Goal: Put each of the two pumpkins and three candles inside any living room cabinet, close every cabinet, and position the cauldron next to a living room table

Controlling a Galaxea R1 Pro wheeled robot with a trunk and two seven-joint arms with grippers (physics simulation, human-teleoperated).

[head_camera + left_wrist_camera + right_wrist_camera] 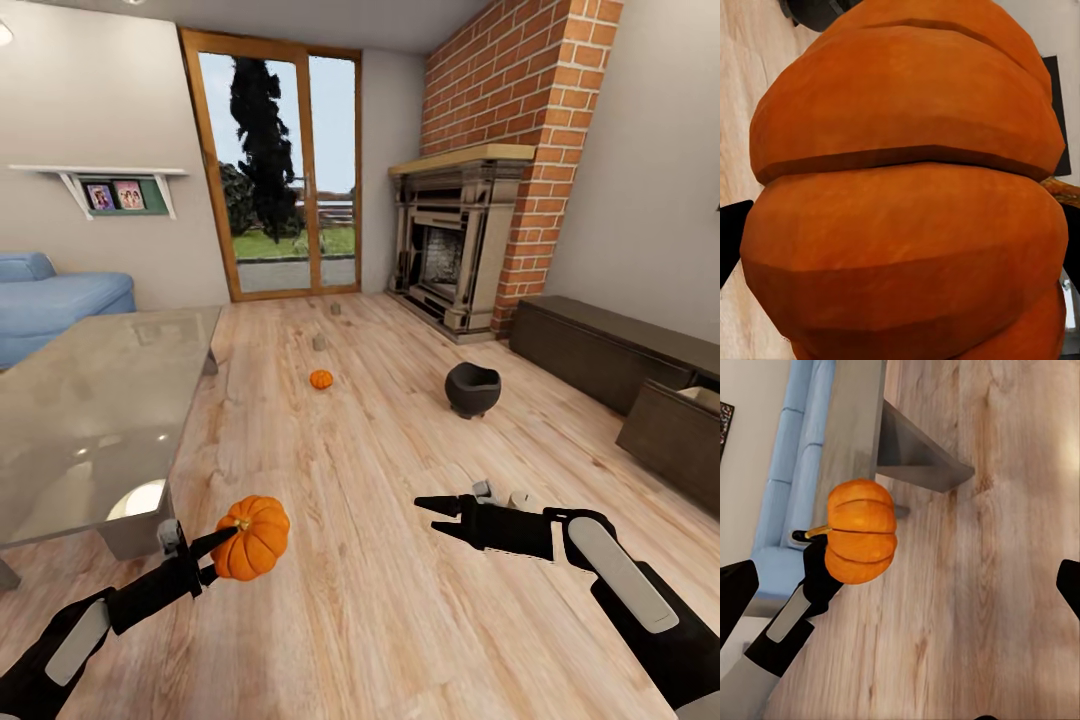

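My left gripper (228, 548) is shut on the larger orange pumpkin (252, 538), held above the floor by the table's near corner; the pumpkin (907, 202) fills the left wrist view. In the right wrist view the same pumpkin (861, 531) sits in the left gripper (816, 561). My right gripper (428, 512) hangs open, holding nothing, over bare floor. The small pumpkin (321, 379) lies mid-floor. Two candles (320, 342) (336, 309) stand beyond it. The black cauldron (472, 389) stands right of them. The dark cabinet (600, 350) runs along the right wall, its near front (675, 435) pulled out.
The glossy grey table (90, 410) fills the left side, with the blue sofa (50, 298) behind it. The fireplace (455, 250) and brick chimney stand at the back right, the glass garden doors (280, 170) at the back. Wood-plank floor lies between table and cabinet.
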